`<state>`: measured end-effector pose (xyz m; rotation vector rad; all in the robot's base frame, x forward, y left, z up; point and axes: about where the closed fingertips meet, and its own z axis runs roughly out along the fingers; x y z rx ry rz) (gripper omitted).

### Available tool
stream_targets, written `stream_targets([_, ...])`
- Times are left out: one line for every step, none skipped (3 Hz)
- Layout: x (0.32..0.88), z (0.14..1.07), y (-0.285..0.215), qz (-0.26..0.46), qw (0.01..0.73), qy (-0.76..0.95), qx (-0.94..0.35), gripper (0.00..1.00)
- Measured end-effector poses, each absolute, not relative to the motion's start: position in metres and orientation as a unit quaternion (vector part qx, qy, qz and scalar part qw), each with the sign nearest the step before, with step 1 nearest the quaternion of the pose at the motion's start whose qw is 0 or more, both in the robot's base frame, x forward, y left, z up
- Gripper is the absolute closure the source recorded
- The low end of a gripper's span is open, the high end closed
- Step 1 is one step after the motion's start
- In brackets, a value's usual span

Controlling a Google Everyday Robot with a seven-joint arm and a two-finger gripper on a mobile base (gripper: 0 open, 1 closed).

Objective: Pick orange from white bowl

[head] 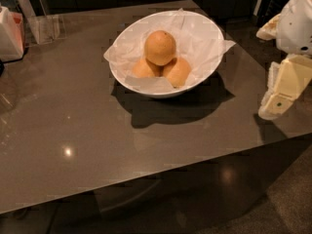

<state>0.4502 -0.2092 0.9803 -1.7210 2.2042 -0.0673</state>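
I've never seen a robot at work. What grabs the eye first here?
A white bowl lined with crinkled paper sits near the middle of the dark table, with one orange perched on top of two others. On the right, the robot's cream pincer hangs by the table's right edge, well apart from the bowl.

Brown table (73,116) carries white bowl (157,93); pincer (277,99) beside its right edge.
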Motion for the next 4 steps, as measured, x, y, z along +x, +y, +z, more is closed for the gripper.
stream_targets([0.486, 0.987, -0.181, 0.012, 0.197, 0.75, -0.632, 0.0])
stream_targets([0.529, 1.003, -0.133, 0.053, 0.228, 0.708, -0.666, 0.0])
stream_targets([0.536, 1.018, -0.129, 0.045, 0.249, 0.704, -0.664, 0.0])
stream_targets([0.539, 1.011, -0.133, 0.05, 0.249, 0.715, -0.652, 0.0])
